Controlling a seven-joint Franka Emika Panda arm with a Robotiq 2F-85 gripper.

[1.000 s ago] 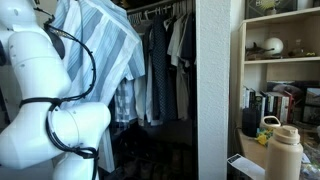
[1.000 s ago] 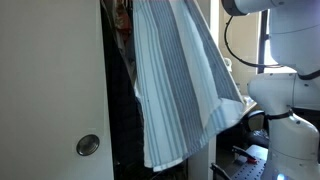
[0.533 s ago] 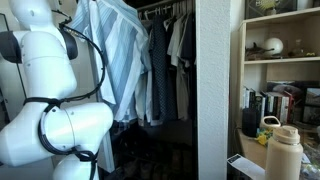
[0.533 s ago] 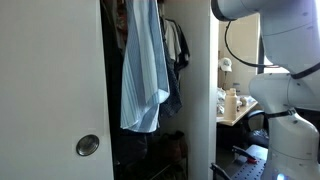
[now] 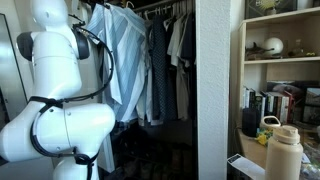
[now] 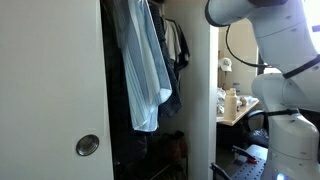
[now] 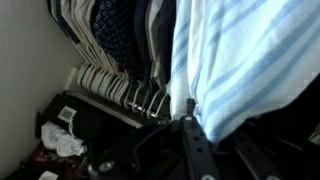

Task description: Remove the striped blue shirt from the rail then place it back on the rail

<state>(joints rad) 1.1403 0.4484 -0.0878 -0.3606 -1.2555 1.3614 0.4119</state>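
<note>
The striped blue shirt [image 5: 122, 60] hangs among the clothes at the closet opening, just under the rail [image 5: 165, 11]. It also shows in an exterior view [image 6: 146, 62], hanging straight down. In the wrist view the shirt [image 7: 245, 55] fills the upper right, pressed against my dark gripper [image 7: 188, 122]. The gripper looks shut on the top of the shirt at its hanger, though the grip itself is mostly hidden. My white arm [image 5: 55, 70] reaches up toward the rail, and it also shows in an exterior view [image 6: 250, 12].
Dark shirts [image 5: 178, 50] hang further along the rail. Several white hangers [image 7: 110, 88] crowd beside the shirt. A white closet wall [image 5: 218, 90] stands beside shelves with a tan bottle [image 5: 284, 152]. A door with a round knob [image 6: 88, 145] flanks the opening.
The shirt swung from flared out in front of the closet to hanging straight down inside it. My arm moved in toward the rail.
</note>
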